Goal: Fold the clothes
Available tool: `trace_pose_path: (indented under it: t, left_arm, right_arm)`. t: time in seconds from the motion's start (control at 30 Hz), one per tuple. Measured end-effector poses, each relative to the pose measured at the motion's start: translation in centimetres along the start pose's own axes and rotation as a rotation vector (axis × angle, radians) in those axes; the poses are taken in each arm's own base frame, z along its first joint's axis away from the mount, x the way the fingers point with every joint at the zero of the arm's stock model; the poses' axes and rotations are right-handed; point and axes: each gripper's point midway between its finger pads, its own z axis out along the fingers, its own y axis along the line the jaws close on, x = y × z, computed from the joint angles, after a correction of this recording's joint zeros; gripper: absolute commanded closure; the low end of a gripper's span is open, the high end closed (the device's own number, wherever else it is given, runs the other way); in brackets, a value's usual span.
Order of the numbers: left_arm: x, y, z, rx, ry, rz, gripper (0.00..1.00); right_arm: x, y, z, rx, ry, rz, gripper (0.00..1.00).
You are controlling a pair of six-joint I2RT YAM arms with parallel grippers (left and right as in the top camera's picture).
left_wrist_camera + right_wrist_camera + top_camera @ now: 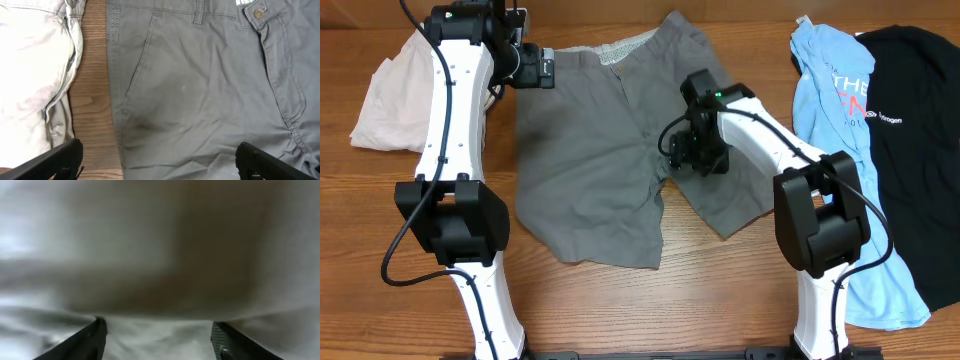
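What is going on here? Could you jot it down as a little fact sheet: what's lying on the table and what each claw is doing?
Surface: wooden table
Middle: grey shorts, spread flat, unfolded
Left side: beige shorts, folded flat
Right side: light-blue T-shirt against a black T-shirt
Left gripper: open, above the grey shorts' waistband corner
Right gripper: open, low over the grey shorts near the crotch; its camera view is blurred
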Motion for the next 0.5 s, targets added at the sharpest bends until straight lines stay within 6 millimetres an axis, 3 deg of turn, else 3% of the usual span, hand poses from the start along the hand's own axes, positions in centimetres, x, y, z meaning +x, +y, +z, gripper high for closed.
trace_pose_path:
  t: [0.23,0.33,0.37,0.5]
  left_arm:
    - [0.0,0.1,0.0,-0.003,0.001,0.004,0.00]
    - [0.0,0.1,0.0,-0.003,0.001,0.004,0.00]
    - [0.0,0.1,0.0,-0.003,0.001,0.004,0.00]
    - [0.4,0.1,0.0,-0.004,0.015,0.003,0.00]
  right_arm:
    - [-1.8,-2.8,0.0,0.090,-0.119,0.042,0.28]
    - [-3.5,-5.6,-0.3,0.172,-0.194,0.081,0.28]
    - [-4.8,-7.6,-0.6,0.207,-0.238,0.108,0.27]
    - [-8.1,-12.4,-1.8,0.234,-0.341,0.145,0.13]
